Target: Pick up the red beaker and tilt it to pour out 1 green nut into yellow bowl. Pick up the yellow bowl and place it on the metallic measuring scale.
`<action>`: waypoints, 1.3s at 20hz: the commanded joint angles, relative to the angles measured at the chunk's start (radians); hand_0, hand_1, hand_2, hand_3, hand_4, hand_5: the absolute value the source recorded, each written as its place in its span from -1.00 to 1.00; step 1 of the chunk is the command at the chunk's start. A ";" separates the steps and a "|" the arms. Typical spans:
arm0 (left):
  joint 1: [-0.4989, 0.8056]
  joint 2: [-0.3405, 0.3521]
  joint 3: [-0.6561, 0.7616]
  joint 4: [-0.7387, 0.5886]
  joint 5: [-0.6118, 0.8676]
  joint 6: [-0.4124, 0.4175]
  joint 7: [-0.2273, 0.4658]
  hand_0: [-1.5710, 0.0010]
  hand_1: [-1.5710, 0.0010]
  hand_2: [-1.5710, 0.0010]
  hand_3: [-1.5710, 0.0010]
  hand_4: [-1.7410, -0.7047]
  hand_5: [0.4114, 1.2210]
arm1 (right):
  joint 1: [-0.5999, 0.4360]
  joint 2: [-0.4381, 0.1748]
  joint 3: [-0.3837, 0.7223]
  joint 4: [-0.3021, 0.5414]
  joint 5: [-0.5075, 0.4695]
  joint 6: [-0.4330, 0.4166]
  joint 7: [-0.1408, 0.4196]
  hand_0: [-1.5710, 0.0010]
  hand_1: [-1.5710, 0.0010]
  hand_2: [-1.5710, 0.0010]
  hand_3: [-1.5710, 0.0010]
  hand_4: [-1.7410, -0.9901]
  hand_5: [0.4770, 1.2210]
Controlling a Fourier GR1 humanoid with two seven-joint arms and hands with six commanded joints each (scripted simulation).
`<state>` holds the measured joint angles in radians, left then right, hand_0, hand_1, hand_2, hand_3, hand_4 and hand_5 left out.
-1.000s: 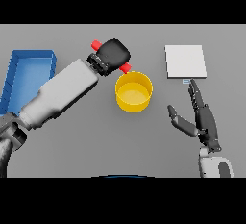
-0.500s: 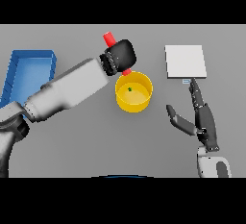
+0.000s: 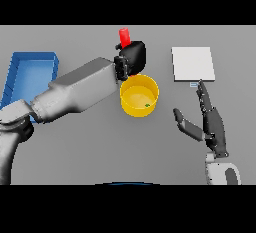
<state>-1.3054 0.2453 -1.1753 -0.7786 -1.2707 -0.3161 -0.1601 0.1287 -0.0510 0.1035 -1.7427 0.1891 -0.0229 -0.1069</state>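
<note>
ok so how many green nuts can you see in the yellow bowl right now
1. A single green nut lies on the floor of the yellow bowl, toward its right side. More may be hidden inside the red beaker held by the left hand.

A blue tray (image 3: 20, 77) lies on the grey table (image 3: 100, 147), at the table's left side near the far edge. Its raised walls enclose a flat blue floor.

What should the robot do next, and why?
Probably set the red beaker down beside the yellow bowl. One green nut already lies in the bowl, the left hand holds the beaker above its rim, and the scale waits near the open right hand.
</note>
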 commanded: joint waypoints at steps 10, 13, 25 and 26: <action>-0.303 0.085 0.137 0.164 0.006 0.052 -0.055 -1.00 -1.00 -1.00 -1.00 -0.96 1.00 | -0.003 0.004 0.007 0.020 0.012 -0.003 -0.027 1.00 1.00 1.00 1.00 0.63 -0.79; -0.365 0.125 0.306 0.283 0.119 0.012 0.016 -1.00 -1.00 -1.00 -1.00 -0.98 1.00 | -0.008 -0.005 0.005 0.020 -0.003 0.014 -0.038 1.00 1.00 1.00 1.00 0.70 -0.77; -0.046 0.366 0.968 0.448 0.738 0.183 0.336 -1.00 -1.00 -1.00 -0.99 -1.00 1.00 | -0.048 -0.029 0.014 0.054 0.014 0.024 -0.027 1.00 1.00 1.00 1.00 0.60 -0.60; 0.009 0.368 1.002 0.418 0.783 0.220 0.354 -1.00 -1.00 -1.00 -0.99 -1.00 1.00 | -0.039 -0.027 0.019 0.047 0.017 0.025 -0.034 1.00 1.00 1.00 1.00 0.59 -0.60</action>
<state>-1.2943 0.6139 -0.1741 -0.3597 -0.4869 -0.0994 0.1923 0.0902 -0.0780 0.1222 -1.6952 0.2058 0.0020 -0.1432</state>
